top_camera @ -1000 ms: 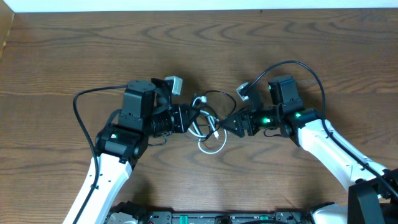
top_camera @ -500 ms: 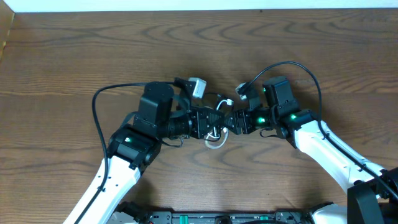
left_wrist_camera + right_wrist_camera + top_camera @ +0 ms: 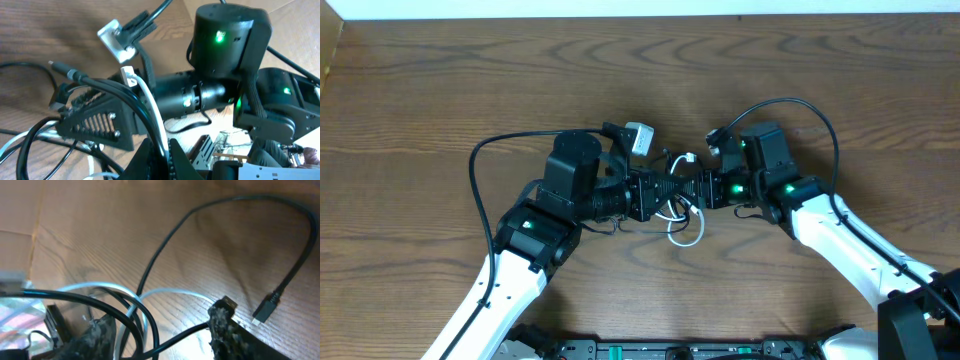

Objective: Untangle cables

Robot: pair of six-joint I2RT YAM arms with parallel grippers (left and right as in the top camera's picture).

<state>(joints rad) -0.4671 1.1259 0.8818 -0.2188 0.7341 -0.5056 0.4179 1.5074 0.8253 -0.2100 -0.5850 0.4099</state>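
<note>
The white cable (image 3: 686, 236) and the black cable (image 3: 165, 245) lie tangled at the middle of the table, between my two grippers. My left gripper (image 3: 658, 192) is shut on a white and a black strand, which run up out of its jaws (image 3: 161, 157). The white cable's plug (image 3: 128, 75) sticks up beside the right gripper's black finger. My right gripper (image 3: 688, 188) faces the left one tip to tip. It stands open (image 3: 157, 330), with black and white strands crossing between its fingers. A black plug (image 3: 264, 311) hangs in the air to its right.
The wooden table (image 3: 440, 90) ends at a white strip along the far edge. Thick black arm wires loop out over the table at the left (image 3: 480, 160) and right (image 3: 800, 105). The right arm's dark body (image 3: 225, 40) fills the left wrist view.
My left arm swung right while my right gripper barely moved, so the two now meet over the tangle. The white loop has shifted right and nearer the front edge.
</note>
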